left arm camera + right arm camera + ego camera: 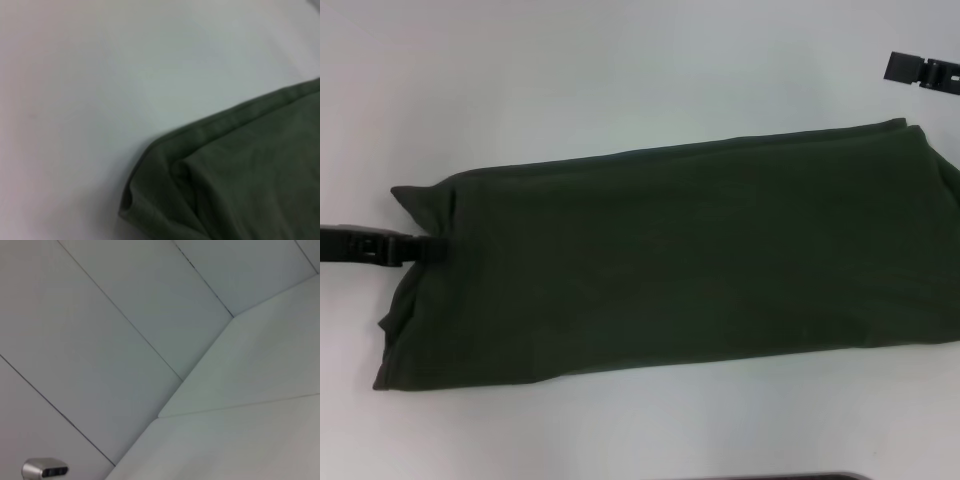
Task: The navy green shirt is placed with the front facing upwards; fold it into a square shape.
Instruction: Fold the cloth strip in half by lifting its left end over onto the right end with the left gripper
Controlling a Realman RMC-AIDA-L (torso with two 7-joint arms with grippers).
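Navy green shirt (680, 260) lies flat on the white surface (570, 80), already folded into a long band, running from the left side across to the right edge of the head view and tilted a bit, right end farther from me than the left. No print or neck tag showing, just plain dark olive cloth.

My left fingers (420, 248) are at the shirt's left short end, low on the surface, pinched narrow on the cloth edge there; fabric bunches into a small peak and creases right beside them. The left wrist view shows that same end close up: a rounded folded corner of the shirt (225, 180) with a hem seam, resting on the surface (100, 75); my own fingers don't show in it.

My right fingers (920, 70) are up past the shirt's far right corner, well apart from the cloth, not touching it. Only a dark bit of them is in the head view, so I can't tell if they are wide or narrow. The right wrist view shows only white wall panels (125, 315) and a small metal fitting (44, 470).
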